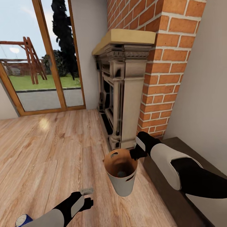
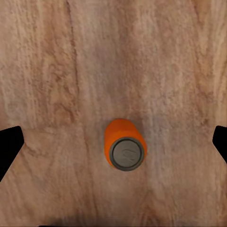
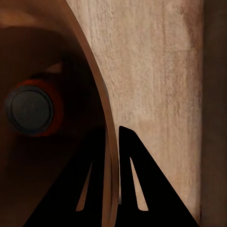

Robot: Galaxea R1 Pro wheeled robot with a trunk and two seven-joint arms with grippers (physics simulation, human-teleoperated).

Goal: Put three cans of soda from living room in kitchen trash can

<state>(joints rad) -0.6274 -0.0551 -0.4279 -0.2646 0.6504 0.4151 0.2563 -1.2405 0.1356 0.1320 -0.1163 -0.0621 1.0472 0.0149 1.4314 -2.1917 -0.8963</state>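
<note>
Ahead of you stands a red brick chimney with a carved fireplace surround under a pale wooden mantel. To your left, wood-framed glass doors look onto a lawn with a swing frame. A dark low bench runs along the wall beside you, over light plank floor.

At the head view's lower left edge the dark blue can is cut off, the left hand hides all of the orange can, and the bin shadows another.
</note>
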